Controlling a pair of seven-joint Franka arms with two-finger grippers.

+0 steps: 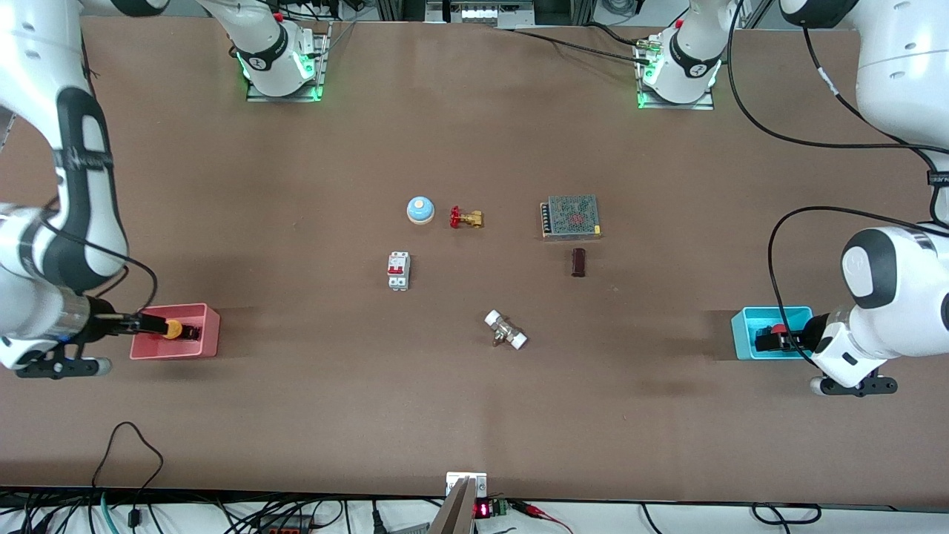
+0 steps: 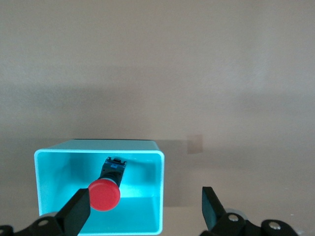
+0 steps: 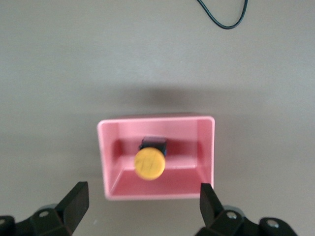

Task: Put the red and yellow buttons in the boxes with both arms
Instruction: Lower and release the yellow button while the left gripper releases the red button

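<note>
The yellow button (image 1: pixel 173 328) lies in the pink box (image 1: pixel 209 330) at the right arm's end of the table. The right wrist view shows its yellow cap (image 3: pixel 149 163) up on the pink box's (image 3: pixel 156 119) floor. My right gripper (image 1: pixel 174 328) (image 3: pixel 143 189) hangs open over this box, both fingers clear of the button. The red button (image 1: pixel 778 329) (image 2: pixel 104 194) lies tilted in the cyan box (image 1: pixel 744 326) (image 2: pixel 98 146) at the left arm's end. Over it my left gripper (image 1: pixel 777 340) (image 2: pixel 145 196) is open, both fingers well above the red cap.
Mid-table stand a blue-domed bell (image 1: pixel 420 210), a red-handled brass valve (image 1: pixel 465 218), a mesh-topped power supply (image 1: pixel 569 216), a dark cylinder (image 1: pixel 578 262), a white breaker (image 1: pixel 398 271) and a white-capped fitting (image 1: pixel 506 330). A black cable (image 1: pixel 126 445) loops by the table's near edge.
</note>
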